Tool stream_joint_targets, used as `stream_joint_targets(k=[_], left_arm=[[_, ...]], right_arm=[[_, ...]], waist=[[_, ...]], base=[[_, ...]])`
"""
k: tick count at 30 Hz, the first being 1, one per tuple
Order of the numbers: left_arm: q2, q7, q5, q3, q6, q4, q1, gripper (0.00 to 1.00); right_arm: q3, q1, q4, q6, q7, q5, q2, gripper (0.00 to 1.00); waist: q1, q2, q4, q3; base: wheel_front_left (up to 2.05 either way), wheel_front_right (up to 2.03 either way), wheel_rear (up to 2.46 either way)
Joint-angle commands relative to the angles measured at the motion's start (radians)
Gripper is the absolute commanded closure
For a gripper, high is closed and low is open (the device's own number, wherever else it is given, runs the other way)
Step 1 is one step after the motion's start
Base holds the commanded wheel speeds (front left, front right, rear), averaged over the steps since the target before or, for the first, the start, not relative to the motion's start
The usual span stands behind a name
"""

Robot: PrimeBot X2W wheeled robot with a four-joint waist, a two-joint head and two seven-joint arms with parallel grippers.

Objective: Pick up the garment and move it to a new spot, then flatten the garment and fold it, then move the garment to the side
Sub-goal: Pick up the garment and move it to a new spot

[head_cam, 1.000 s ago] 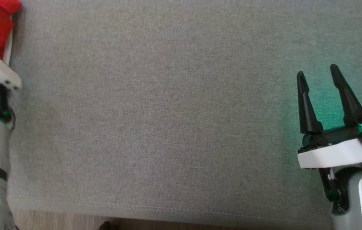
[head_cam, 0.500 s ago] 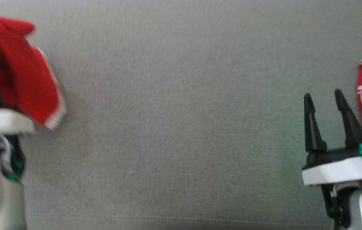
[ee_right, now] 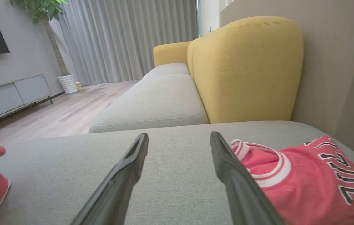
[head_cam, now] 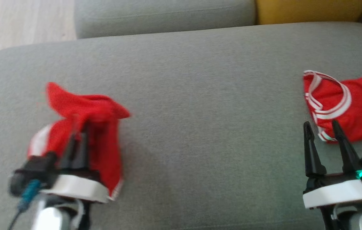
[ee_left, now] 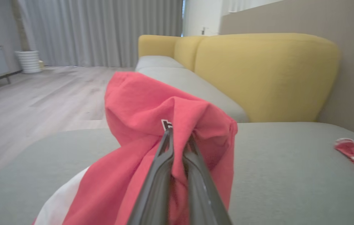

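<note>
As its fingers (ee_left: 161,168) clamp together on a bunched fold, left gripper (ee_left: 179,135) holds the red garment (ee_left: 139,103) slack over the seat's (head_cam: 200,95) left end, likely for carrying to a new spot; right gripper (head_cam: 320,124), fingers (ee_right: 123,175) apart and empty, hovers beside a jersey (head_cam: 344,105).

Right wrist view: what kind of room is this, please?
Probably a home living room: a grey sofa with yellow back cushions, long curtains, and a potted plant beside a low cabinet.
</note>
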Motion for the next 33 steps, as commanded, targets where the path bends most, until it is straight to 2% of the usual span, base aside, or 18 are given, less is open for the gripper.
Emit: stream_joint_targets(k=[1, 4, 10, 18, 19, 20, 21, 28, 30, 33], left_arm=[[0.001, 0.005, 0.007, 0.012, -0.012, -0.036, -0.057, 1.0], [-0.025, 0.008, 0.014, -0.083, -0.049, 0.002, -0.113, 1.0], [-0.057, -0.006, 0.031, -0.247, -0.092, 0.142, -0.277, 1.0], [-0.065, 0.036, 0.037, -0.397, -0.126, 0.459, -0.446, 1.0], [-0.065, 0.034, 0.025, -0.411, -0.13, 0.486, -0.455, 0.8], [-0.066, 0.032, 0.015, -0.424, -0.133, 0.507, -0.462, 0.1], [-0.066, 0.025, 0.003, -0.435, -0.136, 0.521, -0.466, 0.0], [-0.058, -0.06, -0.064, -0.465, -0.142, 0.496, -0.452, 0.0], [-0.045, -0.08, -0.073, -0.448, -0.131, 0.457, -0.431, 0.0], [-0.019, -0.103, -0.078, -0.403, -0.085, 0.376, -0.393, 0.0]], right_arm=[[0.021, -0.023, -0.039, 0.007, -0.008, 0.006, -0.004, 0.0], [0.03, -0.033, -0.04, 0.007, -0.01, 0.013, -0.004, 0.0], [0.052, -0.06, -0.026, 0.007, -0.026, 0.035, -0.004, 0.0], [0.07, -0.086, 0.012, 0.007, -0.059, 0.071, -0.004, 0.0], [0.07, -0.087, 0.018, 0.007, -0.064, 0.073, -0.004, 0.0], [0.069, -0.087, 0.023, 0.007, -0.067, 0.075, -0.004, 0.0], [0.067, -0.087, 0.027, 0.007, -0.071, 0.077, -0.004, 0.0], [0.052, -0.085, 0.038, 0.007, -0.074, 0.058, -0.004, 0.0], [0.05, -0.085, 0.036, 0.007, -0.069, 0.049, -0.004, 0.0], [0.046, -0.084, 0.03, 0.007, -0.06, 0.039, -0.004, 0.0]], waist=[[0.0, -0.0001, -0.023, 0.0], [0.0, -0.0001, -0.057, 0.014], [0.0, -0.0001, -0.143, 0.067], [0.0, -0.0001, -0.22, 0.144], [0.0, -0.0001, -0.222, 0.147], [0.0, -0.0001, -0.222, 0.149], [0.0, -0.0001, -0.22, 0.149], [0.0, -0.0001, -0.163, 0.125], [0.0, -0.0001, -0.141, 0.114], [0.0, -0.0001, -0.104, 0.098]], base=[[0.0, 0.0, 0.0], [0.0, 0.0, 0.0], [0.0, 0.0, 0.0], [0.0, 0.0, 0.0], [0.0, 0.0, 0.0], [0.0, 0.0, 0.0], [0.0, 0.0, 0.0], [0.0, 0.0, 0.0], [0.0, 0.0, 0.0], [0.0, 0.0, 0.0]])
